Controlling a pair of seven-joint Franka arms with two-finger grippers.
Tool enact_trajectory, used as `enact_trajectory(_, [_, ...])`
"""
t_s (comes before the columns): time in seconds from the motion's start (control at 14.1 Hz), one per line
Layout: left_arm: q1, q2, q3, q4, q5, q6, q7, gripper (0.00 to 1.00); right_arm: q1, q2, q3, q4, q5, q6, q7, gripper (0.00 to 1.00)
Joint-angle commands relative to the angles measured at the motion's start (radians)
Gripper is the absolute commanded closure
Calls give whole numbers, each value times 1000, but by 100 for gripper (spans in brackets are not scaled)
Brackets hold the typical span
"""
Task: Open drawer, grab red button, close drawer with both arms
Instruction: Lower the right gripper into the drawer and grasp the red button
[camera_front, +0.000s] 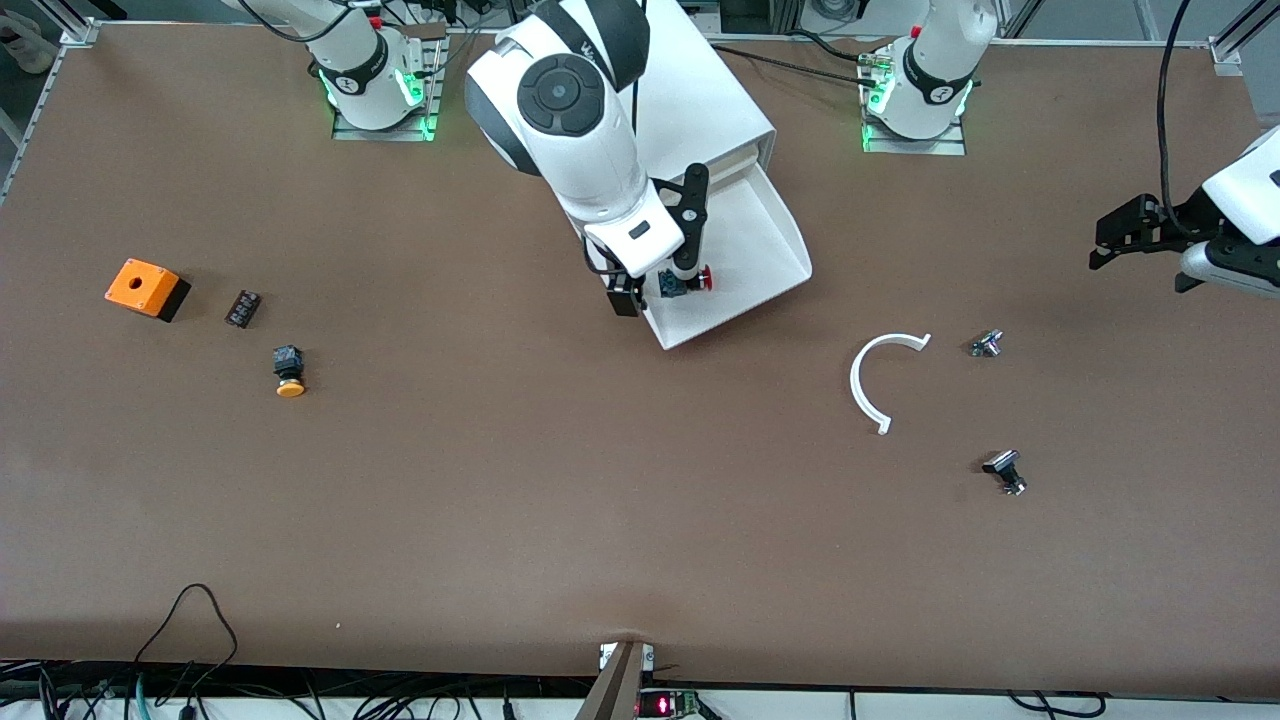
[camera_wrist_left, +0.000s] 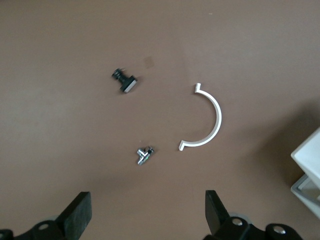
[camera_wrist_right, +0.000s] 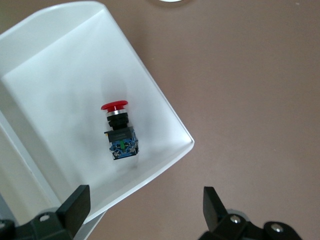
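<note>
Right pincer (camera_front: 660, 285) gapes over glossy drawer (camera_front: 770, 215) — mushroom-capped red button (camera_wrist_right: 119, 131) perhaps untouched.

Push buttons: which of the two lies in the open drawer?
The red-capped button, on its side in the drawer under the right gripper; the yellow-orange-capped button lies on the table.

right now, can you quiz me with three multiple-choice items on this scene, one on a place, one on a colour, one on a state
1. Where does the red-capped button lie?
A. in the open drawer
B. on the table beside the orange box
C. in the left gripper

2. What colour is the cap of the button out on the table?
A. green
B. yellow-orange
C. white

3. How is the right gripper?
A. shut on the button
B. open over the drawer
C. shut on the drawer front

Answers:
1 A, it lies on the tray's white floor.
2 B, the front view shows that cap.
3 B, both fingers stand apart, holding nothing.
</note>
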Motion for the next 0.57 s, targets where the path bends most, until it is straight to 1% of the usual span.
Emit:
enact_trajectory(0.0, [-6,15,-26,26,35,-48,-172,0,24,33,4,5,-13,14,-122,0])
enact_trajectory(0.07, [-8,18,-54,26,36,-49,-230,0,45,45,4,5,-15,16,-132,0])
enact_trajectory(0.21, [-6,23,-60,36,36,-56,-299,0,85,53,-2,5,-50,17,-127,0])
enact_trajectory(0.43, [-6,30,-60,42,36,-60,-299,0,102,59,1,2,-70,11,-124,0])
enact_trajectory(0.5, [-9,46,-60,64,38,-65,-303,0,114,71,0,2,-81,10,-124,0])
